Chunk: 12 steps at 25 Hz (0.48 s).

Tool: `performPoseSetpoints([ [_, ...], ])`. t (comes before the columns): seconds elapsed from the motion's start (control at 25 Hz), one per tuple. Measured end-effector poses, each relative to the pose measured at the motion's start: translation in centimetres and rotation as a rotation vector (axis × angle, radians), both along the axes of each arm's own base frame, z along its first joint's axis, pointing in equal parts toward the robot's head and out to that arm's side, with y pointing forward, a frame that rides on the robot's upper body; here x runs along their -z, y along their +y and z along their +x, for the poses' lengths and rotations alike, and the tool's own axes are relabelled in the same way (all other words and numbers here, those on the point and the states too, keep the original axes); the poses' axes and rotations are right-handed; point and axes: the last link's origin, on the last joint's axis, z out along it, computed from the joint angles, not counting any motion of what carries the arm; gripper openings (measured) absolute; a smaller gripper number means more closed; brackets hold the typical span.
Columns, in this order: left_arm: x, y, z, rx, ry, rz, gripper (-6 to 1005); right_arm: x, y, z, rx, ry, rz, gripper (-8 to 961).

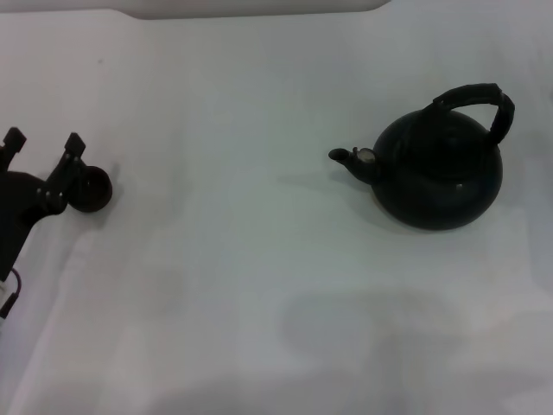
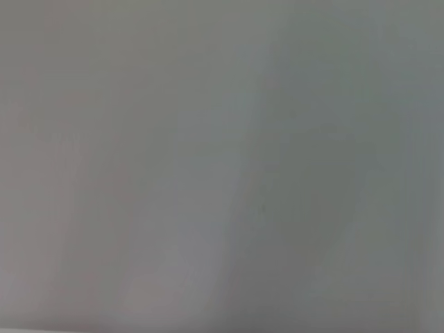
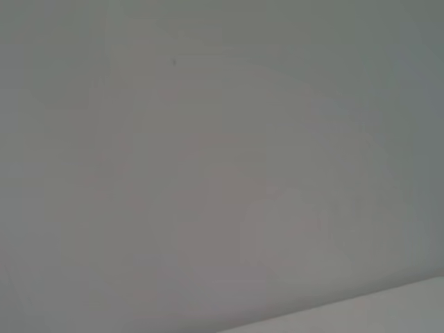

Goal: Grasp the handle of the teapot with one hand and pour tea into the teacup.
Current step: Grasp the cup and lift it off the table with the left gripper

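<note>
Up front, the head view shows the teapot point(image 1: 439, 177) upright on the white table point(image 1: 259, 285), round, glossy and black, its short spout point(image 1: 350, 159) aimed leftward at the teacup point(image 1: 90, 188); spout to body runs across the table. Its ribbed handle point(image 1: 477, 99) arches over the top. Far left of the teapot, the left gripper point(image 1: 41, 145) has fingers spread apart, held higher than the tiny dark teacup. Both wrist views show only blank pale surface.
</note>
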Motion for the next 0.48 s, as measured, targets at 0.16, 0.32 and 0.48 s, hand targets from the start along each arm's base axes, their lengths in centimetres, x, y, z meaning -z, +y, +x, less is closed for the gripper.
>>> performPoseSetpoints([
  [0.16, 0.4, -0.3, -0.1, 0.001, 0.015, -0.029, 861, 0.1, 0.0, 0.0, 0.000, -0.001, -0.006, 879],
  [0.32, 1.0, -0.1, -0.2, -0.006, 0.036, -0.074, 861, 0.4, -0.1, -0.1, 0.000, 0.004, -0.013, 879],
  [0.48, 1.4, 0.2, -0.5, -0.026, 0.050, -0.097, 861, 0.5, -0.2, -0.1, -0.002, 0.006, -0.016, 879],
])
